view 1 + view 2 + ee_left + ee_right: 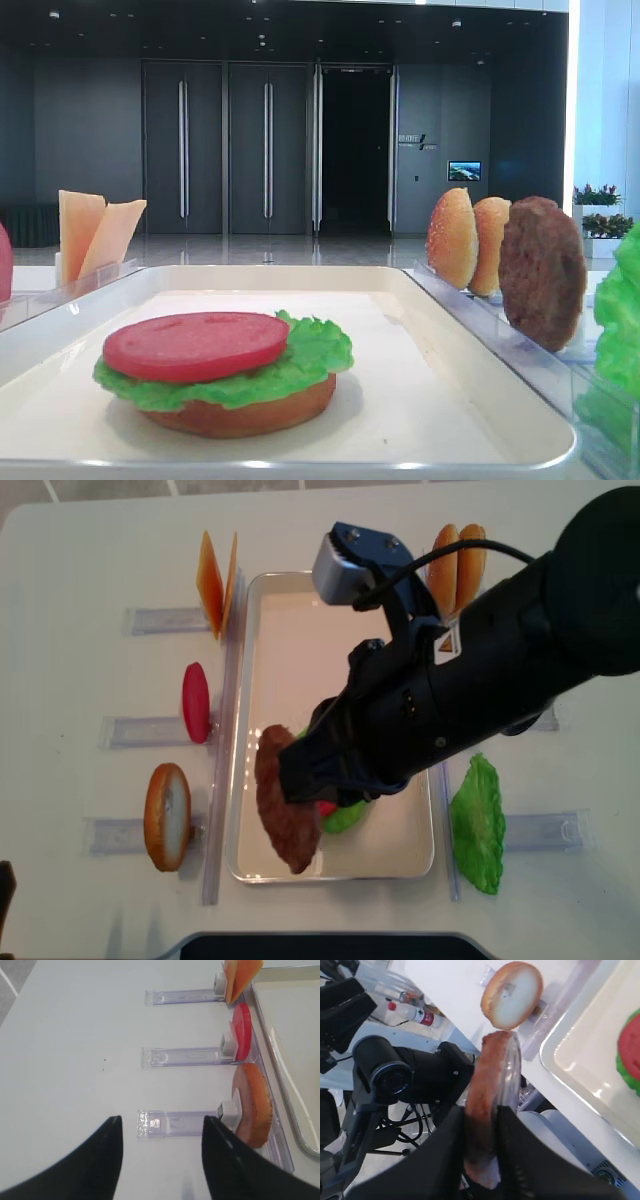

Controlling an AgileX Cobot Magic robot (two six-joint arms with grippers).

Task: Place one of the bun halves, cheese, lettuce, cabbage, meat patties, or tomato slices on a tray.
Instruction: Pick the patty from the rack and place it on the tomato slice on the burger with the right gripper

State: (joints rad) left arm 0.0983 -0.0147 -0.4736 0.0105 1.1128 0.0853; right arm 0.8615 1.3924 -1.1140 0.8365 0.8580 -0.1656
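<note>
My right gripper is shut on a dark-brown meat patty, gripped on edge. From overhead the patty hangs over the near left part of the white tray. In the tray lies a bun base under lettuce and a tomato slice. A second patty stands in the right holder beside two bun halves. My left gripper is open over bare table, left of a standing bun half.
Clear holders line both sides of the tray. On the left stand cheese slices, a tomato slice and a bun half. A lettuce leaf lies on the right. A camera on a stand sits off the table edge.
</note>
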